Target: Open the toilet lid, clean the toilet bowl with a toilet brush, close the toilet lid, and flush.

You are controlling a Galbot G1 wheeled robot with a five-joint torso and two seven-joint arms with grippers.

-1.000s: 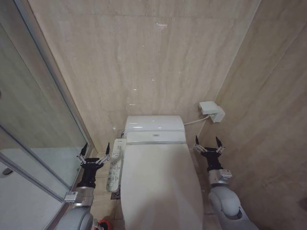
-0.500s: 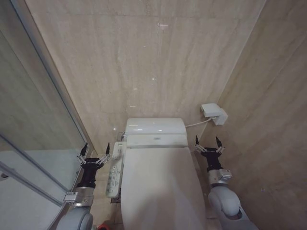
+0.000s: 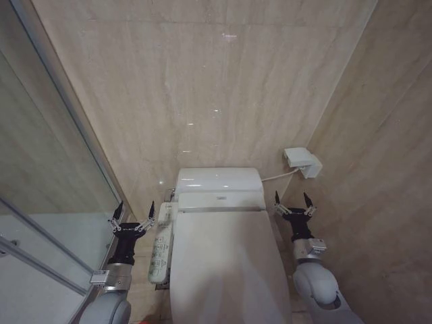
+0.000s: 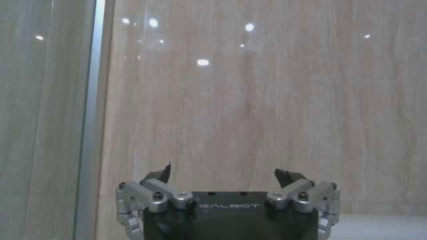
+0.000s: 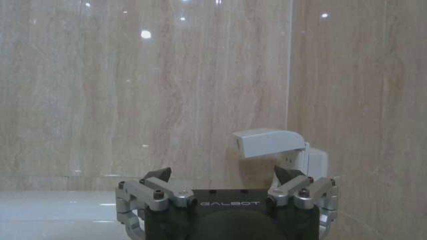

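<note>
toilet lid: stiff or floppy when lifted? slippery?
The toilet lid looks like one glossy moulded shell, so probably stiff and slick under fingertips. It lies shut toward the tank, so it likely swings up rather than lifting free.

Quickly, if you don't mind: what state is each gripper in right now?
Left gripper: open, holding nothing, beside the toilet's control panel.
Right gripper: open, holding nothing, to the right of the closed toilet lid.

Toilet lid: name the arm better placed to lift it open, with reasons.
Slightly the right, though it's close. The toilet lid is down; both grippers are open and empty beside it. The control panel lies between the left gripper and the lid; the right gripper has free access.
</note>
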